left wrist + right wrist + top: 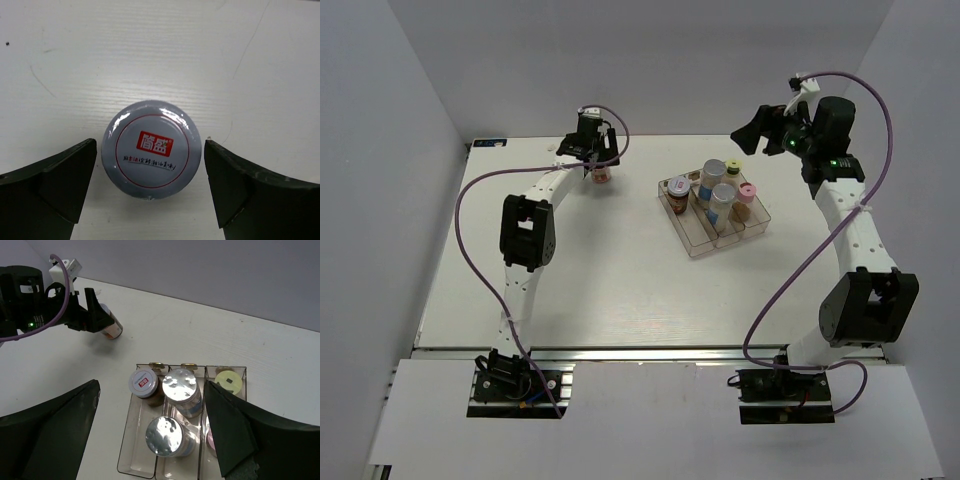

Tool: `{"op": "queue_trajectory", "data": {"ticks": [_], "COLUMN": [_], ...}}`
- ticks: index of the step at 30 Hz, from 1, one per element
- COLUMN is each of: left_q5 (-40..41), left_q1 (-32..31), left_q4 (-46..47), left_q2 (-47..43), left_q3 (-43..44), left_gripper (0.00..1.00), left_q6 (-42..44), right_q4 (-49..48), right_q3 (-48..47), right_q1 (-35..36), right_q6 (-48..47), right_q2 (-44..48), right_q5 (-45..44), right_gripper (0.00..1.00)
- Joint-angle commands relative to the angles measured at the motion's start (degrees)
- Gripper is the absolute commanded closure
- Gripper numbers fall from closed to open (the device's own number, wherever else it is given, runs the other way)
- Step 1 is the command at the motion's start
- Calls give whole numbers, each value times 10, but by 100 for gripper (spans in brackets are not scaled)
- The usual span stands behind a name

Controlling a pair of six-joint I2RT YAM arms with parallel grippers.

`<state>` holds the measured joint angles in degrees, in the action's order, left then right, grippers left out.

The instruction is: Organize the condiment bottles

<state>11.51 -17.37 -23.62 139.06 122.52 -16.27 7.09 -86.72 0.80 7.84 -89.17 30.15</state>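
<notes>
One short brown jar (602, 175) with a pale lid (151, 150) stands alone on the table at the back left. My left gripper (149, 152) is open around it, with a small gap on each side. In the clear tray (705, 250) stand another brown jar (144, 381), two silver-capped bottles (181, 385) (166, 436), a yellow-green-capped bottle (228, 381) and a pink-capped bottle (747, 192). The pink cap is mostly hidden behind a finger in the right wrist view. My right gripper (755, 130) hangs open and empty, high above the tray's far right.
The tray's left compartment (135, 460) has free floor in front of the brown jar. White walls close the table at the back and both sides. The left arm's purple cable (470, 250) loops over the left of the table.
</notes>
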Motion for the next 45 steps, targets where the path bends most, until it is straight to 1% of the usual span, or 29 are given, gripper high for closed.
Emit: {"op": "queue_trajectory", "data": {"ticks": [1, 4, 5, 6, 7, 9, 11, 12, 13, 14, 15, 16, 17, 18, 19, 20, 21, 22, 23, 24, 25, 27, 28, 30, 33, 34, 37, 41, 45], "left_q5": [13, 22, 22, 19, 18, 15, 8, 3, -6, -32, -52, -78, -140, -161, -183, -205, -254, -287, -316, -374, -394, -439, -448, -466, -458, -453, -446, -423, -408], "left_q1": [-2, -2, -2, -1, -2, -1, -1, -2, -1, -2, -2, -3, -6, -10, -14, -21, -23, -25, -28, -30, -34, -46, -51, -74, -119, -137, -165, -187, -189], "left_q4": [32, 34, 34, 35, 38, 45, 63, 67, 74, 75, 80, 97, 105, 113, 130, 135, 143, 160, 165, 174, 174, 175, 186, 207, 208, 205, 205, 195, 185], "left_q2": [-1, -1, -4, -5, -13, -27, -54, -65, -77, -91, -125, -145, -168, -213, -238, -263, -287, -335, -358, -379, -416, -447, -469, -481, -462, -450, -393, -337, -297], "left_q3": [25, 25, 20, 17, 4, -16, -49, -57, -64, -80, -93, -111, -129, -171, -196, -220, -275, -301, -326, -370, -388, -418, -441, -455, -439, -412, -369, -286, -251], "left_gripper": [4, 15, 25, 31, 44, 59, 71, 81, 85, 88, 94, 95, 97, 100, 100, 100, 100, 100, 100, 100, 100, 100, 100, 100, 100, 100, 100, 100, 100], "left_q6": [19, 19, 18, 20, 20, 21, 20, 19, 18, 17, 16, 23, 29, 33, 47, 50, 53, 54, 54, 54, 55, 50, 42, 34, 38, 41, 46, 65, 83], "right_q4": [-16, -13, -13, -11, -11, -10, -8, -8, -6, -4, -4, -5, -9, -12, -12, -16, -20, -23, -32, -34, -37, -38, -37, -35, -32, -30, -24, -16, -13], "right_q3": [10, 15, 15, 15, 15, 15, 15, 15, 15, 16, 17, 19, 27, 31, 35, 40, 52, 59, 66, 79, 84, 93, 97, 99, 97, 96, 95, 104, 116], "right_q1": [-1, -2, -2, -1, -2, -2, -2, -2, -2, -2, -2, -2, -2, -2, -2, -1, -7, -19, -23, -28, -31, -41, -44, -51, -56, -55, -57, -62, -69], "right_q6": [10, 13, 14, 15, 15, 14, 11, 9, -1, -9, -18, -26, -45, -50, -52, -52, -52, -50, -47, -42, -38, -31, -29, -24, -20, -19, -23, -30, -34], "right_q2": [29, 29, 29, 29, 29, 29, 29, 29, 30, 32, 36, 38, 41, 45, 49, 51, 57, 60, 64, 70, 73, 76, 76, 74, 73, 74, 80, 99, 114], "right_q5": [10, 14, 16, 16, 16, 16, 18, 20, 23, 26, 27, 29, 35, 34, 31, 25, 26, 27, 31, 32, 32, 39, 45, 49, 54, 54, 50, 43, 39], "right_gripper": [11, 11, 11, 11, 11, 11, 11, 11, 11, 14, 18, 26, 58, 81, 100, 100, 100, 100, 100, 100, 100, 100, 100, 100, 100, 100, 100, 100, 100]}}
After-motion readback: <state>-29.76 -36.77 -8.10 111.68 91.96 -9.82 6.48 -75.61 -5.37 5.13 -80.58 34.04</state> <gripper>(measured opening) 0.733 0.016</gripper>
